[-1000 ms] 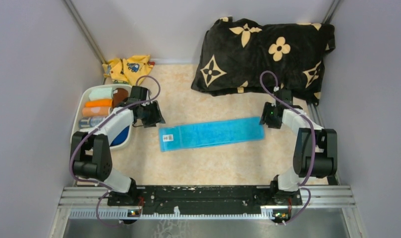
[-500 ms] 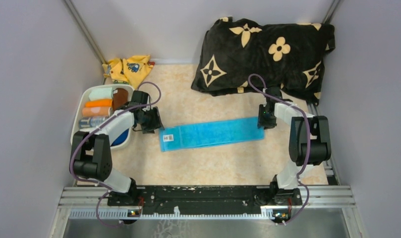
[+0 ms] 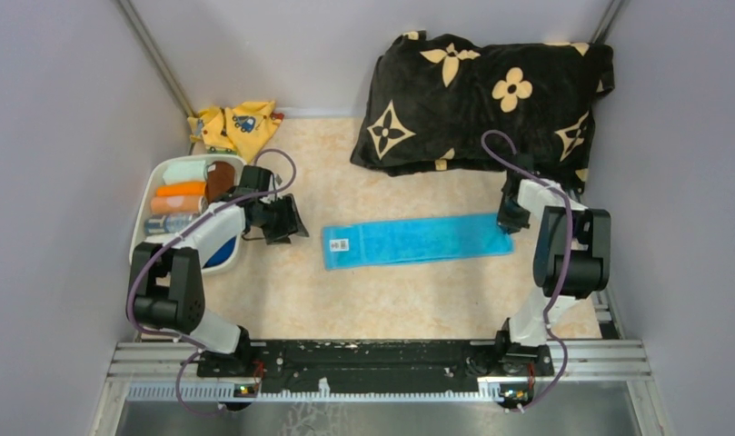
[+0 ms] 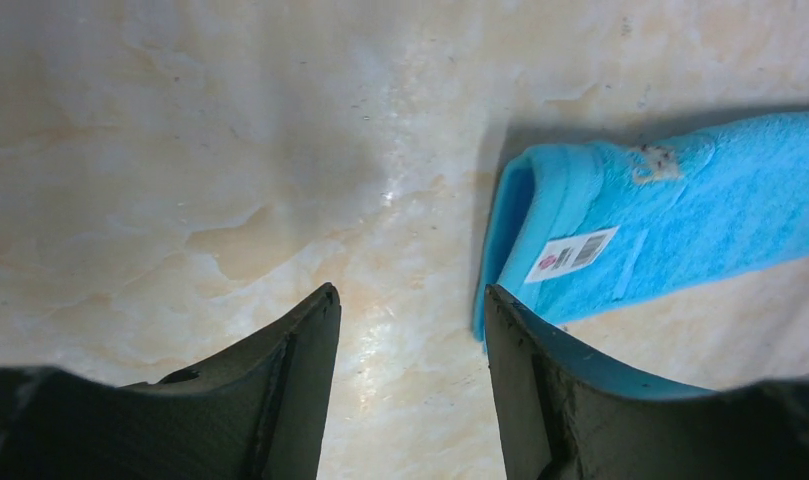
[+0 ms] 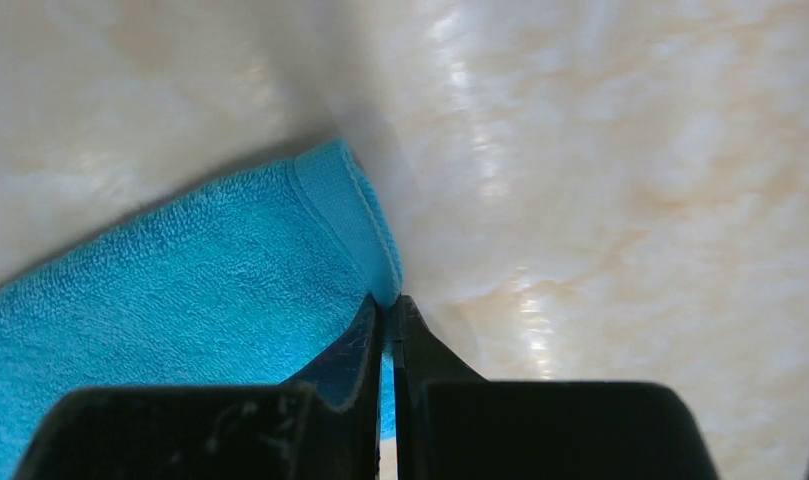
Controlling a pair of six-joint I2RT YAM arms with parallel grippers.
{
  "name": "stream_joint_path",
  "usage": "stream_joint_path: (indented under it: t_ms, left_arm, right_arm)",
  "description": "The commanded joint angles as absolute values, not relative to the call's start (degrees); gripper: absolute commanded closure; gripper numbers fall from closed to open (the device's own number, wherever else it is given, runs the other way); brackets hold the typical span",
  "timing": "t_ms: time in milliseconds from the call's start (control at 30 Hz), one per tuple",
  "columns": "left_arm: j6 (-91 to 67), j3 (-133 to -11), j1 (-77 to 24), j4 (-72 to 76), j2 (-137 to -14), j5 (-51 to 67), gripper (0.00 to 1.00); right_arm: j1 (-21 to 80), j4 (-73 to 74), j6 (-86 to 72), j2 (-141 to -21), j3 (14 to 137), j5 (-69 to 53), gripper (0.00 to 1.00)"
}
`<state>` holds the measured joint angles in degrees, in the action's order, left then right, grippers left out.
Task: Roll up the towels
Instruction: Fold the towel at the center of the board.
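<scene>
The top view is bright, even and sharp. In both wrist views the glossy table [image 5: 540,130] shows pale glare, the fingers [image 4: 270,400] along the bottom edge are dark and underlit, and the towel [image 4: 680,220] casts a dim shadow above itself.

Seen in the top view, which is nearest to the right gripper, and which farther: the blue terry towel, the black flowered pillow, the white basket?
1. Blue terry towel, its right end in the right gripper.
2. Black flowered pillow, just behind.
3. White basket, far left.
</scene>
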<state>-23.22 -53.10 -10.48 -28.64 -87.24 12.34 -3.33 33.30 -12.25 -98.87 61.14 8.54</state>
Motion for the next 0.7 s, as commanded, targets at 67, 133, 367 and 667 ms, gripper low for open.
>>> stream_joint_path:
  t_ms: [67, 133, 367, 667]
  left_arm:
    - [-26.4, -52.8, -12.6, -23.6, -88.2, 22.6, 0.38]
    - [-28.0, -52.8, -14.0, -21.7, -89.7, 25.0, 0.38]
    - [-32.4, -53.0, -17.1, -15.7, -96.4, 29.0, 0.39]
    - [-32.8, -53.7, -18.1, -15.4, -100.6, 26.9, 0.64]
  right_arm:
    - [-4.1, 36.1, -11.2, -95.3, 67.4, 17.3, 1.00]
    - [-3.0, 36.9, -10.0, -92.5, 67.8, 13.6, 1.00]
    - [7.7, 43.0, -11.6, -89.3, 69.4, -2.2, 1.00]
    - [28.6, 38.4, -22.6, -92.7, 75.1, -9.5, 1.00]
